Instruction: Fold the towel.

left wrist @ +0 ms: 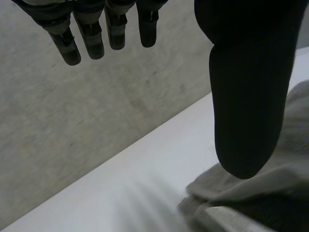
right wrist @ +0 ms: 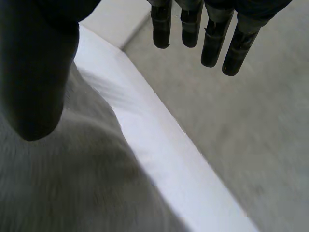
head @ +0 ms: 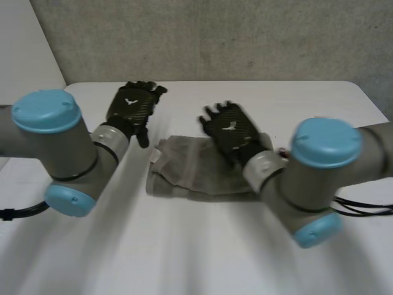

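Note:
A grey towel (head: 190,169) lies folded into a small rectangle in the middle of the white table (head: 184,246). My left hand (head: 132,106) hovers open just beyond the towel's left edge, holding nothing. In the left wrist view its fingers (left wrist: 96,38) are straight and its thumb (left wrist: 248,96) stands over the towel (left wrist: 270,193). My right hand (head: 228,130) is raised over the towel's far right part, open and holding nothing. Its fingers are straight and its thumb (right wrist: 34,72) hangs above the towel (right wrist: 72,183) in the right wrist view.
The table's far edge (head: 245,82) runs along a grey wall (head: 215,37). A white panel (head: 24,43) stands at the back left. Bare table surface lies in front of the towel and on both sides of it.

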